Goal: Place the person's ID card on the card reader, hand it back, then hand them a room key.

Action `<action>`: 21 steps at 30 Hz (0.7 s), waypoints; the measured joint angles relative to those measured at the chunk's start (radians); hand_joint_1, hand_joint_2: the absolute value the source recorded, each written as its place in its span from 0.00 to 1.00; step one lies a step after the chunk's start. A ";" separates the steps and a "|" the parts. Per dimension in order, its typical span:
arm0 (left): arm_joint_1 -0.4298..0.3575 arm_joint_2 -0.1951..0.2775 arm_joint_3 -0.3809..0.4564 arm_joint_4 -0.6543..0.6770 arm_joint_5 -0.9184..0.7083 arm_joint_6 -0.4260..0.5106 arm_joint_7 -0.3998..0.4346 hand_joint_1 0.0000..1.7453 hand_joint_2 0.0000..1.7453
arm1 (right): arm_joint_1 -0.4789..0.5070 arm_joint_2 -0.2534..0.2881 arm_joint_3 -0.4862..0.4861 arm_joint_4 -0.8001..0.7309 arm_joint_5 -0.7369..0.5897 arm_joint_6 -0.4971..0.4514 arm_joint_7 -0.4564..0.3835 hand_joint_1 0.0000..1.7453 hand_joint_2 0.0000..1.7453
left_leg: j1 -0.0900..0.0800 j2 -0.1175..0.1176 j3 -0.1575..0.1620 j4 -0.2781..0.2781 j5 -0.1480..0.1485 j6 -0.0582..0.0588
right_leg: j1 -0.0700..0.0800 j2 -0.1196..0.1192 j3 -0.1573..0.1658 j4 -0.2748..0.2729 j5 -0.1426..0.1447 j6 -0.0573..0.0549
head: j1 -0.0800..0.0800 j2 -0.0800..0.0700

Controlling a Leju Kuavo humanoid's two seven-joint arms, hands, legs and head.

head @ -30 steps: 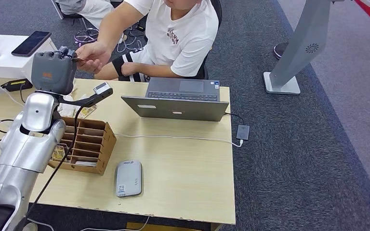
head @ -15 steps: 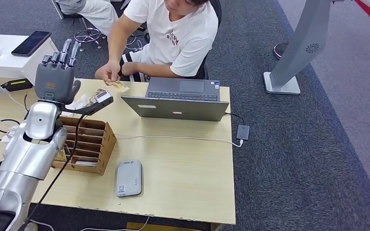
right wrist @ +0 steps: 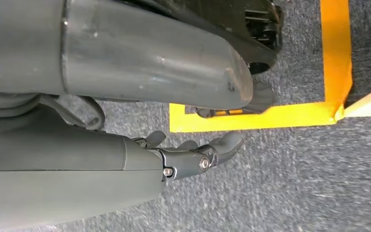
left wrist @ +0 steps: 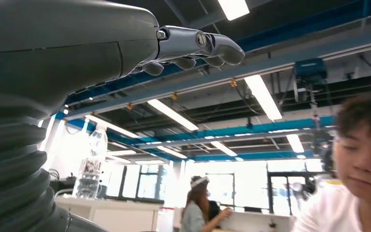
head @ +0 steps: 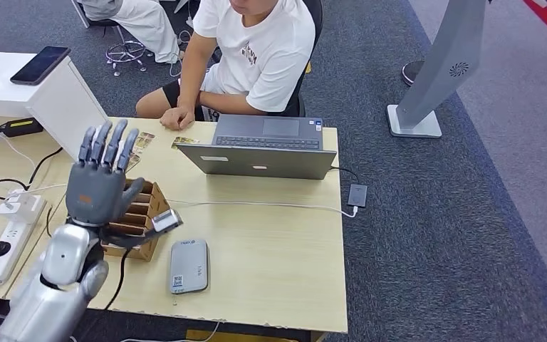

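My left hand (head: 103, 182) is raised above the cardboard card box (head: 142, 214), fingers spread and pointing up, holding nothing. In the left wrist view the left hand's fingers (left wrist: 193, 46) point at the ceiling. A yellowish card (head: 185, 142) lies on the table's far edge beside the seated person's hand (head: 176, 118). The grey card reader (head: 189, 265) lies flat near the front edge, with nothing on it. My right hand (right wrist: 195, 154) hangs over the grey carpet, fingers loosely apart and empty.
An open laptop (head: 263, 146) stands at the far side, its white cable running to a small black adapter (head: 359, 194). More cards (head: 139, 142) lie behind the box. A power strip (head: 7, 235) and cables sit at the left. A phone (head: 39, 64) rests on the white side table.
My left hand let go of the card as the person took it, then drew back from the far edge to above the box. The person laid the card by the laptop.
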 joint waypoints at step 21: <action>0.439 0.058 0.034 -0.391 0.171 -0.394 0.106 0.00 1.00 | 0.012 0.017 -0.069 0.000 -0.014 -0.006 -0.013 0.00 0.00 | 0.000 -0.005 -0.001 0.000 0.000 0.001 | 0.000 -0.006 0.001 0.000 -0.002 0.002 | 0.000 0.000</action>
